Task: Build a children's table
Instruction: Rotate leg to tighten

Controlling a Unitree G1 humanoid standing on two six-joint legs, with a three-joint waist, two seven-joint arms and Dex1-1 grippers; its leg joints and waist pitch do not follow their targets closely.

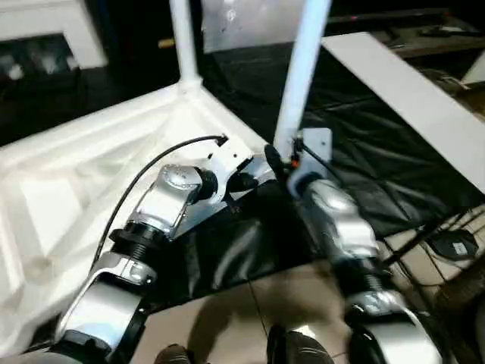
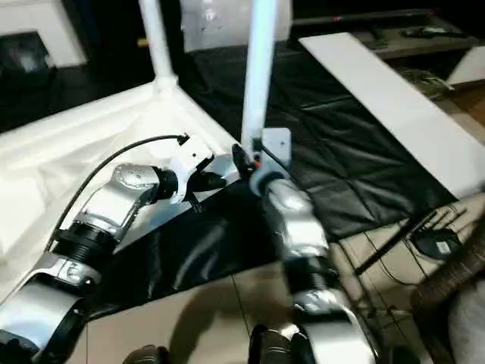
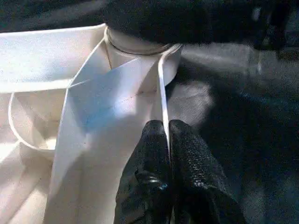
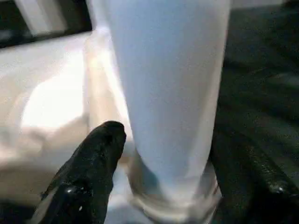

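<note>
The children's table top (image 1: 76, 189) lies upside down, white, ribbed side up, on the black sheet. Two white legs stand upright in corner sockets: one at the far corner (image 1: 182, 38), one at the near corner (image 1: 303, 68). My left gripper (image 3: 167, 135) is shut on the top's thin rim just short of the near corner socket (image 3: 140, 51). My right gripper (image 4: 168, 144) stands around the base of the near leg (image 4: 168, 70), one black finger (image 4: 93, 163) on each side, open with a slight gap to the leg.
The black sheet-covered workbench (image 1: 364, 152) stretches to the right. A long white board (image 1: 409, 91) lies slanted at its far right. Cables and a small device (image 1: 455, 246) lie on the tiled floor at the right. White furniture (image 1: 45, 30) stands at the far left.
</note>
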